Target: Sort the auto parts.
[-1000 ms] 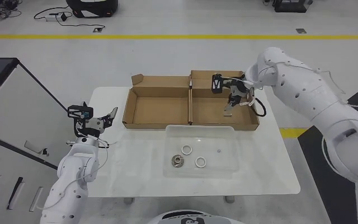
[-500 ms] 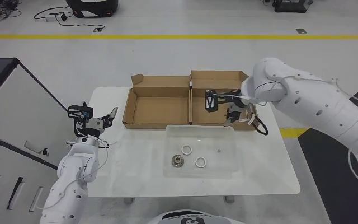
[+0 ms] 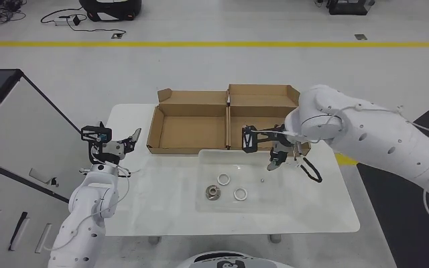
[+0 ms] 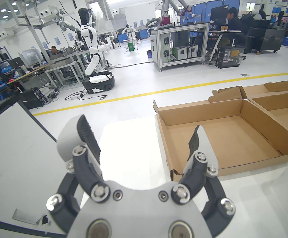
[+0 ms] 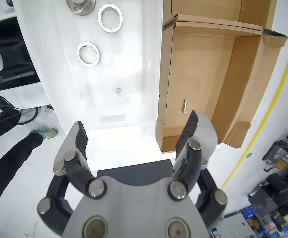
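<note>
Auto parts (image 3: 212,192) are lying in two places: two rings (image 5: 88,54), a flange (image 5: 81,5) and a small nut (image 5: 118,90) are sitting in the clear tray (image 5: 56,74), while one bolt (image 5: 184,106) is resting on the floor of the right cardboard box (image 5: 202,67).

The right tool (image 5: 137,126) is hanging empty and wide open over the tray's end nearest that box. The step in hand appears to be the next pick from the tray. The nut is lying closest, so the tool is probably going to need to narrow, centre over it and descend carefully, since such a small, low piece may slip.

The left tool (image 4: 141,133) is gaping wide, holding nothing, at the table's (image 3: 315,201) left side.
</note>
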Robot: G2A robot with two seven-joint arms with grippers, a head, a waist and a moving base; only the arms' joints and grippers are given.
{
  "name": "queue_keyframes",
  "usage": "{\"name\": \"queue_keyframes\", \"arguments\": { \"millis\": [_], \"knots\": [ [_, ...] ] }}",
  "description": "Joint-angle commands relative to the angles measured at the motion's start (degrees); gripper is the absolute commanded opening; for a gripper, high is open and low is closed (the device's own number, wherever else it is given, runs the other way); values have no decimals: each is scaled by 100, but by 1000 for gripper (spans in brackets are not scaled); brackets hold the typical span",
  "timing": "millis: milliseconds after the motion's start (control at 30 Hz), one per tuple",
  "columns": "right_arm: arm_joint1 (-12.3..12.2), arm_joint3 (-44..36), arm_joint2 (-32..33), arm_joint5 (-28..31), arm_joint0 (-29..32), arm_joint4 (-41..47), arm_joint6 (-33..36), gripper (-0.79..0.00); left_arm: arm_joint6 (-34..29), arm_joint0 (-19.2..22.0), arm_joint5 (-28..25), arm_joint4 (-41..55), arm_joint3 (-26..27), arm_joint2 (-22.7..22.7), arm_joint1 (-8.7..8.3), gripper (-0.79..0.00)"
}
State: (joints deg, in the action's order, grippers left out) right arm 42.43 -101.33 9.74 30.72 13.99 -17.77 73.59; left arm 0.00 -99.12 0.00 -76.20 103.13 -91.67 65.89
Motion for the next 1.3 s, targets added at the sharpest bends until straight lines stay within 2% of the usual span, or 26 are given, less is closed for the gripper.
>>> {"name": "queue_keyframes", "arguments": {
  "millis": [0,700,900,1267],
  "knots": [
    [0,1,0,1,0,0,-1,0,0,0,0,0,0,0,0,0],
    [1,4,0,-28,37,-29,-55,0,0,0,0,0,0,0,0,0],
    [-79,-421,40,-96,197,-211,94,0,0,0,0,0,0,0,0,0],
    [-283,-1224,0,-833,485,-332,833,0,0,0,0,0,0,0,0,0]
  ]
}}
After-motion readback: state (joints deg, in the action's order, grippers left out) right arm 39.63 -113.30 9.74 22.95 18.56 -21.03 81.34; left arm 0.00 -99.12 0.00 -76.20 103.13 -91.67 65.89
